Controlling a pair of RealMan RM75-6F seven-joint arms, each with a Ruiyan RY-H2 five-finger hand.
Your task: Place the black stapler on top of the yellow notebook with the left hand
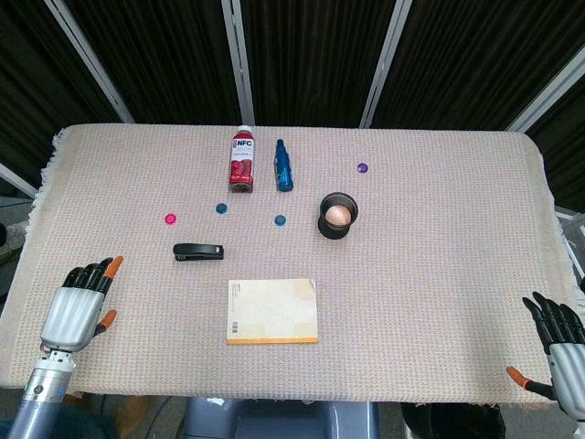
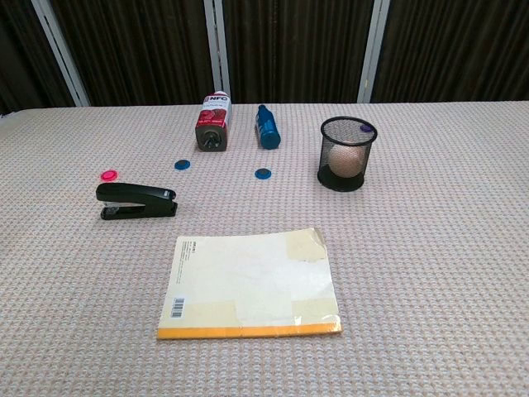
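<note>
Yellow notebook [image 2: 250,286] lies nearest, barcode at one corner. Black stapler [image 2: 135,201] rests just beyond its left corner, untouched. "NFC" bottle [image 2: 212,121] lies farther back. Woven beige cloth [image 1: 439,274], dark curtains behind. Left hand [image 1: 80,305] and right hand [image 1: 559,352] rest released, empty.

Our head view looks steeply down on the whole worktop [image 1: 439,274] from its near edge; our chest view sits lower and closer, sharing the worktop's middle.
</note>
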